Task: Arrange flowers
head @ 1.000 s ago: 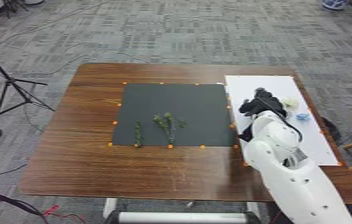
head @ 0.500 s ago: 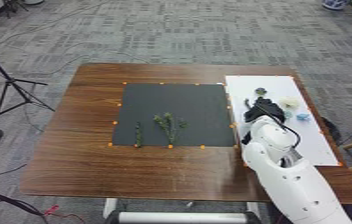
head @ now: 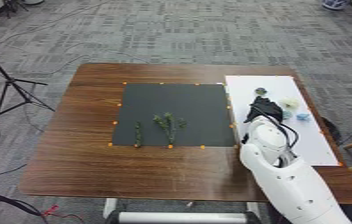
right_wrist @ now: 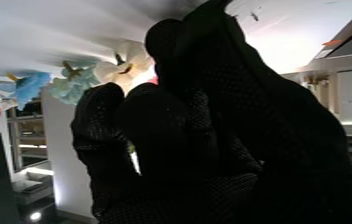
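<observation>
Judged at flower-picking: green sprigs (head: 170, 129) on the desk's (head: 137, 175) dark mat (head: 174, 100), cream flower (head: 289, 103) on white sheet (head: 319, 145). Right robot hand (head: 263, 110) beside it; fingers closing, cannot tell hold. Next probably needs secure stem grip. Bloom pale; neighbour (right_wrist: 32, 90) blue.

The brown wooden table (head: 155, 175) carries a dark mat (head: 164, 100), with a white sheet (head: 316, 145) just beside it on the right. Small orange markers (head: 203, 146) line their edges.
</observation>
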You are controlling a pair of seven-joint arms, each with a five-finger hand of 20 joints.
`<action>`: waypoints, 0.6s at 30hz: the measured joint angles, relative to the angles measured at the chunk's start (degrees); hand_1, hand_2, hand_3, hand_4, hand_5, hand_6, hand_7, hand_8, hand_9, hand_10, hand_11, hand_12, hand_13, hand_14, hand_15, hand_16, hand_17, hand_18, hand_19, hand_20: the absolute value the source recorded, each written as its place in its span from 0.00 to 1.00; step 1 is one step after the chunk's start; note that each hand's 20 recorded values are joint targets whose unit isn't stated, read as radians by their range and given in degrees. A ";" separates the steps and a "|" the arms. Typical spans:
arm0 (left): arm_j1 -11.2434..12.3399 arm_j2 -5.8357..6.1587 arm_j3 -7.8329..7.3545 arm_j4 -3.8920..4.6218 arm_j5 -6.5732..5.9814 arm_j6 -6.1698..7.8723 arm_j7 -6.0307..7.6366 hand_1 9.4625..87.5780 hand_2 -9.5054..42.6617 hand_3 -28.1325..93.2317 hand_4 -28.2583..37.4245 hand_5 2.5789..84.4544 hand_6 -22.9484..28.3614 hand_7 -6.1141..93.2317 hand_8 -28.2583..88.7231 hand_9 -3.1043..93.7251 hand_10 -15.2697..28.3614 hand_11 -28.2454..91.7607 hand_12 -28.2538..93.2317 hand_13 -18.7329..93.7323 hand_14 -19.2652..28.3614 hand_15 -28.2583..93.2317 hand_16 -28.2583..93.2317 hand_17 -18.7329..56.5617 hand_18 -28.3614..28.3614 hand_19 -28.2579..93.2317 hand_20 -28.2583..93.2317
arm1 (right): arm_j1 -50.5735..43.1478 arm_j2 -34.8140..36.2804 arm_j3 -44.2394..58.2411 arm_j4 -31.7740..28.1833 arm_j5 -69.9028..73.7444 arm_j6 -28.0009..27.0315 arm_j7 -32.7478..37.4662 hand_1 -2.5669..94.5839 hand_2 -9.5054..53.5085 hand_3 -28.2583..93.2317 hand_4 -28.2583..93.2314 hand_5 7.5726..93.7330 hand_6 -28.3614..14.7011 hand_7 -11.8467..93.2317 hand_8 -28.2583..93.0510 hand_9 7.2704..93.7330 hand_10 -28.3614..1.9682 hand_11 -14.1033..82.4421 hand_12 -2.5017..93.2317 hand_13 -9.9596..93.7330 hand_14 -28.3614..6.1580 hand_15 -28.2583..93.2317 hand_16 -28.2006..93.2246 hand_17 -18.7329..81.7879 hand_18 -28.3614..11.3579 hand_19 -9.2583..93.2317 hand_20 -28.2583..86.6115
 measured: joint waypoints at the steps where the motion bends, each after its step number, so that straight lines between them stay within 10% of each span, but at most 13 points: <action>1: 0.03 0.00 0.03 -0.01 -0.12 0.01 0.06 0.17 0.51 0.81 0.00 0.41 0.61 0.14 0.18 0.33 0.65 0.33 0.33 0.35 0.70 0.43 0.21 0.18 0.71 0.43 0.32 | -0.22 0.06 -0.08 0.08 0.02 1.10 0.01 0.70 0.00 0.82 0.00 0.64 0.56 0.53 0.33 0.84 0.57 0.44 0.54 0.86 0.61 0.81 0.52 0.60 0.02 1.00 0.53; 18: 0.33 0.08 0.37 -0.04 -0.53 0.02 0.40 0.16 0.51 0.81 0.00 0.41 0.61 0.14 0.18 0.33 0.65 0.33 0.33 0.35 0.70 0.43 0.20 0.18 0.71 0.43 0.32 | -6.76 3.46 -1.12 -7.81 -1.23 15.33 -2.75 0.70 0.00 0.83 0.00 0.69 0.57 0.50 0.33 0.86 0.58 0.42 0.57 0.87 0.63 0.79 0.53 0.60 0.03 0.99 0.53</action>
